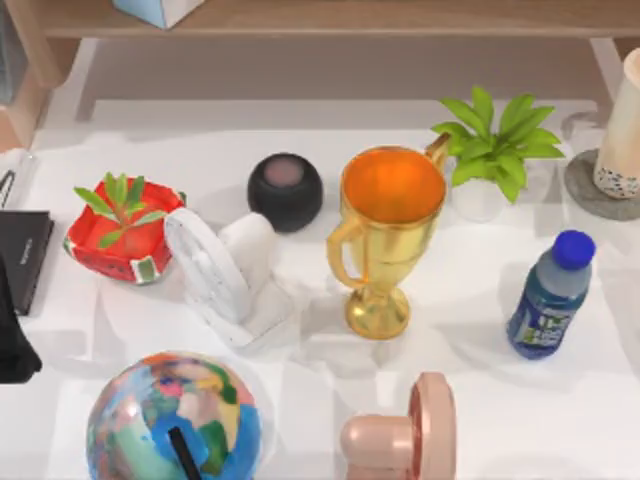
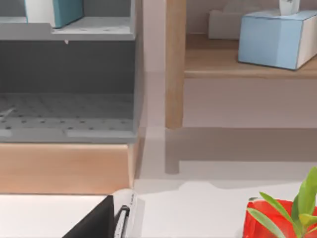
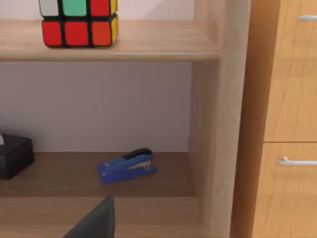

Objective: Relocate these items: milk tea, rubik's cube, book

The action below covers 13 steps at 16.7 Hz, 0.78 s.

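So at this point both arms looked parked to me, nothing in hand yet. Far left of the table, my left arm [image 1: 14, 335] was just a dark shape at the edge beside the thin black slab [image 1: 22, 255], and I couldn't tell how its jaws stood. Its wrist camera looked at a grey rack with a teal-blue block [image 2: 60, 11] on its top level, possibly the book, though too little showed to be sure; a light-blue box [image 2: 277, 38] sat on the wooden shelf beside it. The middle of the table was clutter: red planter [image 1: 125, 232], globe [image 1: 172, 420], gold trophy [image 1: 385, 240], blue-capped bottle [image 1: 550, 297]. The milk tea [image 1: 622, 135] stood far right on a grey coaster [image 1: 600, 190]. The right wrist camera showed the rubik's cube [image 3: 79, 22] on an upper shelf, above a blue stapler [image 3: 127, 166]; can't tell about the right jaws either. My guess: first pick was still ahead, and the right arm would need to reach the cup without clipping the bottle.
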### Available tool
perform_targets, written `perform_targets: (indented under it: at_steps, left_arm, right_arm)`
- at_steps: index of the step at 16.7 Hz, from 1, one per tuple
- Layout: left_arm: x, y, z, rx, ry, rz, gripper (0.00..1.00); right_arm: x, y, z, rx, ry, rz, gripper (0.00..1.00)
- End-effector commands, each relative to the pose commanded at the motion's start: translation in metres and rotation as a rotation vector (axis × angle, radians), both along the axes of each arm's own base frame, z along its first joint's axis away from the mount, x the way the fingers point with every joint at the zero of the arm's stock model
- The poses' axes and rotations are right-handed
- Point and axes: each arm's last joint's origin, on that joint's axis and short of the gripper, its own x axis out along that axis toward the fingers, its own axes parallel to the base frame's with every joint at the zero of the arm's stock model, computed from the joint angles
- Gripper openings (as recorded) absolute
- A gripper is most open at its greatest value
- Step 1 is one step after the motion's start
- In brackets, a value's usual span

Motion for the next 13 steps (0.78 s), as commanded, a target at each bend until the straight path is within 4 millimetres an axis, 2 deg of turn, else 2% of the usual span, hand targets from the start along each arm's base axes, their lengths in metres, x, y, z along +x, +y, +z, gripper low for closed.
perform_targets:
  at_steps: [3, 5, 7, 10, 13]
  left_arm:
    - [0.0, 0.0, 0.0, 0.0, 0.0, 0.0, 1.0]
    - [0.0, 0.0, 0.0, 0.0, 0.0, 0.0, 1.0]
    - [0.0, 0.0, 0.0, 0.0, 0.0, 0.0, 1.0]
    - [0.0, 0.0, 0.0, 0.0, 0.0, 0.0, 1.0]
    - [0.0, 0.0, 0.0, 0.0, 0.0, 0.0, 1.0]
  right_arm:
    - [-0.046, -0.011, -0.063, 0.0, 0.004, 0.005, 1.0]
    - [-0.064, -0.015, -0.105, 0.0, 0.007, 0.009, 1.0]
    - [-0.072, -0.018, -0.14, 0.001, 0.012, 0.012, 1.0]
    - [-0.075, -0.02, -0.174, 0.002, 0.018, 0.016, 1.0]
    - [-0.075, -0.02, -0.183, 0.003, 0.019, 0.017, 1.0]
